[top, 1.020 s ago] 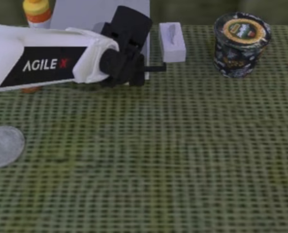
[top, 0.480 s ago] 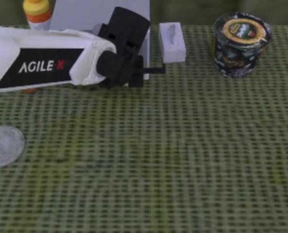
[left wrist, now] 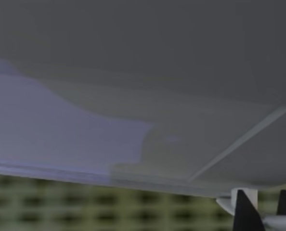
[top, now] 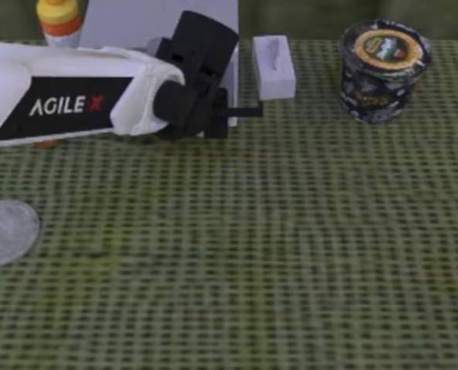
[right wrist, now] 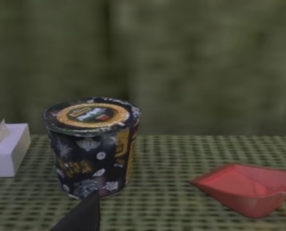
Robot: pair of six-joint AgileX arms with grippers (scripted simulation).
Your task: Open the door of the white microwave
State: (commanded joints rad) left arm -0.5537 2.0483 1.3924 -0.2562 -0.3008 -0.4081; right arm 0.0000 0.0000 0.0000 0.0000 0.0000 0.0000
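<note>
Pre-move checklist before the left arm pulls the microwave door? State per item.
1. Left gripper at the front of the white microwave, far left of the table: ok.
2. Fingers straddle the white handle piece at the edge of the door in the left wrist view: ok.
3. Firm grip on the handle: cannot tell.
4. Door already ajar: cannot tell.
5. Swing path: the tissue box stands close on the microwave's right, so not ok; go slowly.
6. Right arm out of the way: absent from the top view, its wrist camera facing the noodle cup: ok.
</note>
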